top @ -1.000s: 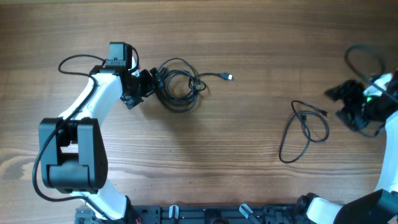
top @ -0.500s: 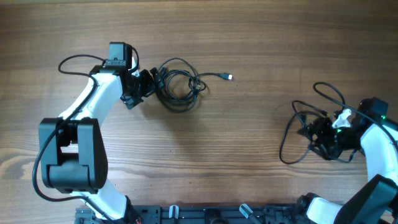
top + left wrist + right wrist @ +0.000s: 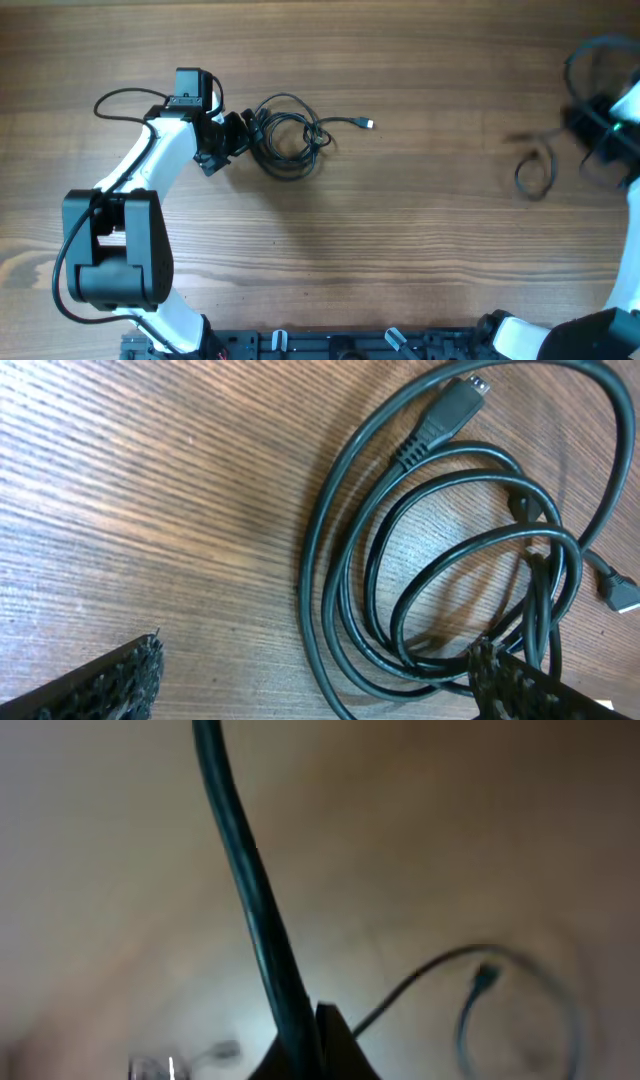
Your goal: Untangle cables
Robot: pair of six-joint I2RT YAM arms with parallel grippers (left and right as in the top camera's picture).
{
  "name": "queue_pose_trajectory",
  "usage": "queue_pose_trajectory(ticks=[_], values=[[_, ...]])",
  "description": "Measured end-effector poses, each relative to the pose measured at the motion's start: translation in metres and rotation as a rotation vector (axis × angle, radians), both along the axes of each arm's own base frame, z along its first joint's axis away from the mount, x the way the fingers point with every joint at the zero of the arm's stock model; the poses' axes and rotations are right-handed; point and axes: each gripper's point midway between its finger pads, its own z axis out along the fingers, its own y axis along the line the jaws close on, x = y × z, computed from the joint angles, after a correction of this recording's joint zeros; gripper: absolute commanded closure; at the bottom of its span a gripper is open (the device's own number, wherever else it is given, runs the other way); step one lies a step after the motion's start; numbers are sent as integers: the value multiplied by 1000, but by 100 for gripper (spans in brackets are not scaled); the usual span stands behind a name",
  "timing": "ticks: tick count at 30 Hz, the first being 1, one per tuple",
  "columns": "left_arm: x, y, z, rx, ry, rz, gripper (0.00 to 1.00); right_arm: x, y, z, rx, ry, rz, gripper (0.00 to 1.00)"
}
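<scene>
Starting at the left of the overhead shot: the left arm (image 3: 150, 170) reached up toward the upper left, with its own thicker wire (image 3: 120, 98) looping off behind it. That wire wasn't part of the job.

The left claw (image 3: 236, 136) sat right at the left edge of the coiled cable (image 3: 290, 140). In the wrist view it was spread wide with nothing in it. One ribbed finger (image 3: 520, 680) just overlapped the bottom of the coil, and the other was off over bare wood.

The coil was several loops lying over each other. A trailing plug (image 3: 367, 124) poked out to the right, and a second plug (image 3: 455, 402) was tucked in at the top of the wrist frame. I'd call this one not sorted yet. The strands crossed at the lower right of that frame, but I couldn't tell if it was a real knot.

The middle of the wooden table (image 3: 420, 250) had nothing on it, so nothing stood in the way there.

Further right, the second cable (image 3: 535, 175) was a smeared little loop well apart from the coil, so the two were at least separated from each other.

The right claw (image 3: 588, 128) was a blur at the upper right edge. In its wrist view that cable ran straight down into the fingers, so my guess was a pinch. It was blurry, but the jaws were shut.

What was left, I reckon: opening out the coil, then laying the second one flat.
</scene>
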Motion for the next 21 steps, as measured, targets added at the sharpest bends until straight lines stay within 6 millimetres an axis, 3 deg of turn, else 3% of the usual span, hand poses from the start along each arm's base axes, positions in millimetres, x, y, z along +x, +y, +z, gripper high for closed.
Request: queue_pose_trajectory(ticks=[2,4,7,10,12,13,15,17,21], values=[[0,0,0,0,2,0,0,24,-14,45,-110,-181,-1,96],[0,0,0,0,2,0,0,31,-22,64,-163,-248,-16,96],[0,0,0,0,2,0,0,38,-41,50,-198,-207,-83,96],[-1,0,0,0,2,0,0,50,-55,-6,-162,-71,-109,93],[-1,0,0,0,2,0,0,55,-61,-49,-125,26,-114,81],[-1,0,0,0,2,0,0,55,-62,-60,-118,53,-111,70],[-1,0,0,0,2,0,0,55,-63,-83,-100,109,-109,28],[-1,0,0,0,2,0,0,55,-64,-87,-96,120,-113,1],[-1,0,0,0,2,0,0,55,-64,-87,-102,119,-112,0]])
